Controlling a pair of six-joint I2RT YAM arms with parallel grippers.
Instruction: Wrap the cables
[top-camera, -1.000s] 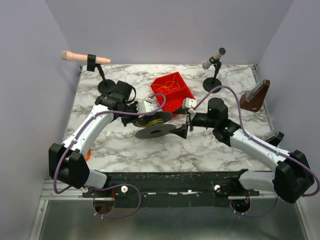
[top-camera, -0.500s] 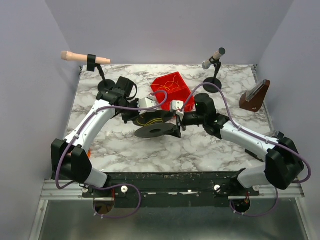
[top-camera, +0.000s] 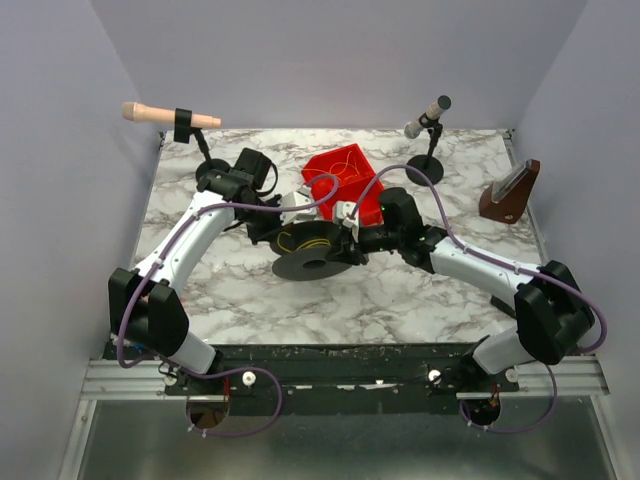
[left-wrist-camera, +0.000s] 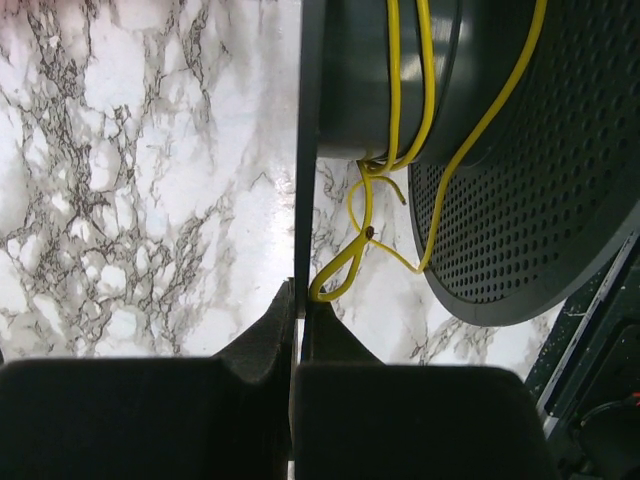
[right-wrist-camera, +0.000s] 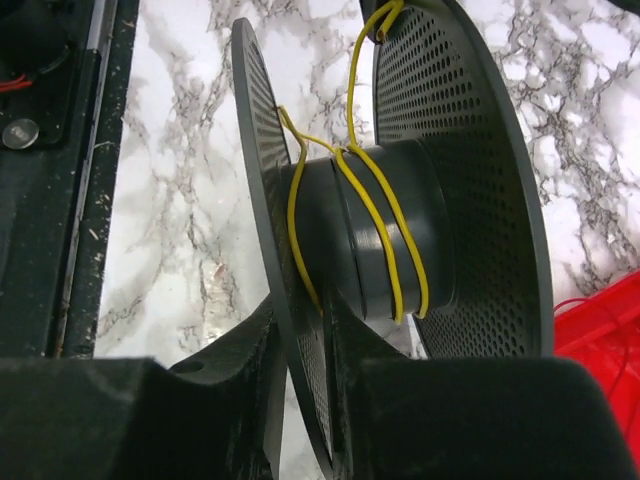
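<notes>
A dark grey spool with perforated flanges lies mid-table between both arms. The yellow cable runs in a few turns round its hub. One loose loop of cable hangs just beyond my left fingertips. My left gripper is shut on the thin rim of one flange, at the spool's left in the top view. My right gripper pinches the other flange from both sides, at the spool's right. More yellow cables lie in the red bin.
The red bin sits just behind the spool, close to both wrists. A microphone on a stand is at the back left, and another at the back right. A brown wedge-shaped object stands at the right edge.
My right arm has swung left to the spool and its jaws have closed from wide open onto the flange. The left gripper has kept its hold, shifting slightly.
</notes>
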